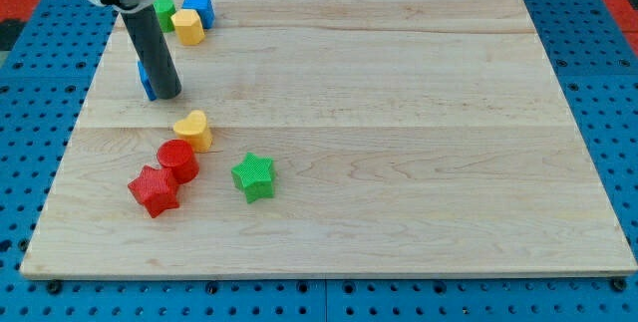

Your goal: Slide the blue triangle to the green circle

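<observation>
A pale wooden board [399,113] is seen lying on a blue pegboard surface [30,83]. The dark rod [152,48] comes down from the view's top left, and my tip [166,95] is planted on the board at the left side. No jaws are fitted — the arm ends in the plain rod, so nothing is clamped or held.

The blue triangle [146,80] is mostly hidden behind the rod; only a blue sliver is seen at the rod's left edge, touching or just beside my tip, and its shape cannot be made out well. The green circle [162,10] is found near the board's top-left corner, partly covered by the rod's upper body. Just to its right a yellow block [188,26] with angled sides is seen, and a blue cube [198,7] is set just behind that one — the three are packed close together. The blue triangle is placed below this group, apart from it.

Lower on the board, a yellow heart [192,130] is seen below and slightly right of my tip. A red cylinder [177,161] sits just beneath the heart, touching or almost touching it, and a red star [154,190] is pressed against the cylinder at lower left. A green star [253,175] stands alone to the right of the red pair.
</observation>
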Robot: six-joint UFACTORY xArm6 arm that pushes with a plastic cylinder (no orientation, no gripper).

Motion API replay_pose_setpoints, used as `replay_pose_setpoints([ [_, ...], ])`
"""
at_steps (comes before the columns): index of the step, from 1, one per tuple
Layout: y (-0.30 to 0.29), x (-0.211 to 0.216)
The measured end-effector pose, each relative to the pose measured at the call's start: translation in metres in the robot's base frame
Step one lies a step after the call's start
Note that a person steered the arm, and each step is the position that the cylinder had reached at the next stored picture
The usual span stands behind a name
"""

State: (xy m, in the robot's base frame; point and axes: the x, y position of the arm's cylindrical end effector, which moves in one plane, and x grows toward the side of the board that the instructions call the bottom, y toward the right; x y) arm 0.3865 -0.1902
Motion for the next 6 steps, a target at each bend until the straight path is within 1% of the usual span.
replay_pose_setpoints([
  [4,0.0,0.01],
  [6,-0.028,-0.024],
])
